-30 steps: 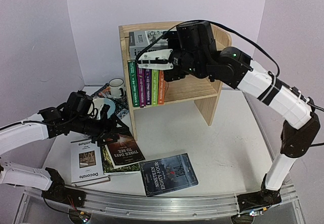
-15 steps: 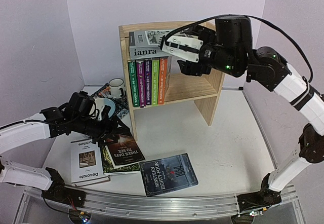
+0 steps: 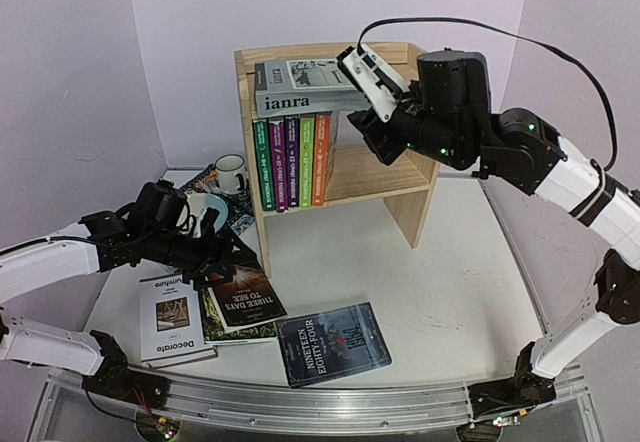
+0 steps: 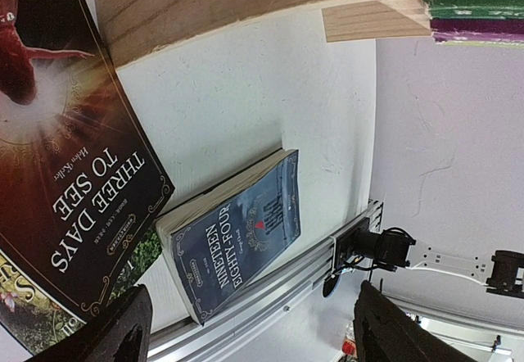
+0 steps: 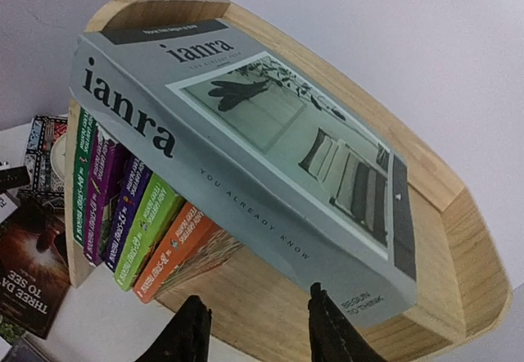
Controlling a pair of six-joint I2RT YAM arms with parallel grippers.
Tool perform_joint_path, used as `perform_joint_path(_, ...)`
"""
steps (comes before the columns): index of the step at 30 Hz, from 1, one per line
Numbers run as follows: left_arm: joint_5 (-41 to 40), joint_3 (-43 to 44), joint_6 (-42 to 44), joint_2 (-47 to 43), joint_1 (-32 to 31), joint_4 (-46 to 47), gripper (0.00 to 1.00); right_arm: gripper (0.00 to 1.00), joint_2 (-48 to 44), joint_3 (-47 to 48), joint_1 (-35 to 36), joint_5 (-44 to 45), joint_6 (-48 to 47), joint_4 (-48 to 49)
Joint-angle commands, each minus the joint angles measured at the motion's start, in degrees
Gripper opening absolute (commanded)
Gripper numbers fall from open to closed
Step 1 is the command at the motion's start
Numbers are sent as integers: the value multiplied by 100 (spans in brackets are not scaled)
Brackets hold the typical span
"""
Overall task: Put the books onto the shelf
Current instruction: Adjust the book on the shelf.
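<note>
R gripper (image 5: 258, 333), jaws part-way open w/ nothing btwn them, hangs just near of the grey "ianra" book (image 5: 246, 157). No contact btwn its fingers and the cover shows in the wrist view. The book lies flat across the tops of five thin upright paperbacks (image 5: 131, 214) (green, purple, purple, lime, orange). These stand at the left end of the raised board of the light pine shelf unit (image 3: 416, 217), at the far side of the white table (image 3: 450, 292). Seen from overhead, the R arm comes in from the right, high, level w/ the shelf's top.

L gripper (image 4: 250, 313), jaws spread wide and holding nothing, sits low at the table's left, over the far corner of the dark "Three Days to See" book (image 4: 74, 174). Can't tell if a finger touches the cover. That book lies flat, overlapping a green-covered book (image 3: 228, 330). The white "Decorate" book (image 3: 170, 317) lies flat just left of the pair. The dark blue "Nineteen Eighty-Four" book (image 4: 237, 231) lies flat just right of them, nearest the table's near edge. All four are off the shelf, near and left of it.

Far of the L gripper, a white mug w/ dark rim (image 3: 232, 172) stands on a black patterned mat (image 3: 203, 180), just left of the shelf's left side panel.
</note>
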Motion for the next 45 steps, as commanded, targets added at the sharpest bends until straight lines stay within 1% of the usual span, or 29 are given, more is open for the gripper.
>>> perform_joint_path(1,12,218,50,-186,28,98,86,23,-366,-172,-5,506,1463,492)
perform_joint_path(3,-7,191,39,-236,25,98,86,7,-409,-218,-9,829,1630,535)
perform_joint_path(4,-14,183,36,-253,25,99,86,1,-410,-223,-9,957,1654,545)
perform_joint_path(5,-17,177,36,-260,27,99,86,0,-395,-208,-6,1072,1644,546)
perform_joint_path(10,9,166,45,-224,26,101,86,0,-237,-50,-42,1418,1429,558)
perform_joint_path(15,7,163,52,-226,26,119,86,0,-60,117,-163,1333,1402,557)
perform_joint_path(21,9,137,37,-286,26,120,86,0,142,358,-355,1429,1462,465)
perform_joint_path(23,7,123,31,-304,28,118,86,3,91,339,-480,1264,1601,362)
perform_joint_path(24,7,116,27,-318,28,120,86,8,38,307,-567,1158,1715,301)
perform_joint_path(26,1,111,18,-339,28,116,86,27,-98,194,-696,776,1888,215)
perform_joint_path(31,7,114,34,-337,26,116,86,33,-362,-18,-951,30,2025,88)
perform_joint_path(32,14,117,40,-328,27,117,86,35,-405,-38,-1014,-90,2033,50)
perform_joint_path(36,20,127,59,-305,23,126,86,41,-577,-123,-1149,-309,2088,-58)
perform_joint_path(40,19,128,62,-302,27,124,86,55,-741,-245,-1274,-467,2161,-113)
perform_joint_path(42,21,128,62,-305,24,127,86,57,-767,-270,-1372,-532,2202,-162)
perform_joint_path(45,35,128,69,-307,23,138,86,60,-766,-328,-1650,-949,2348,-220)
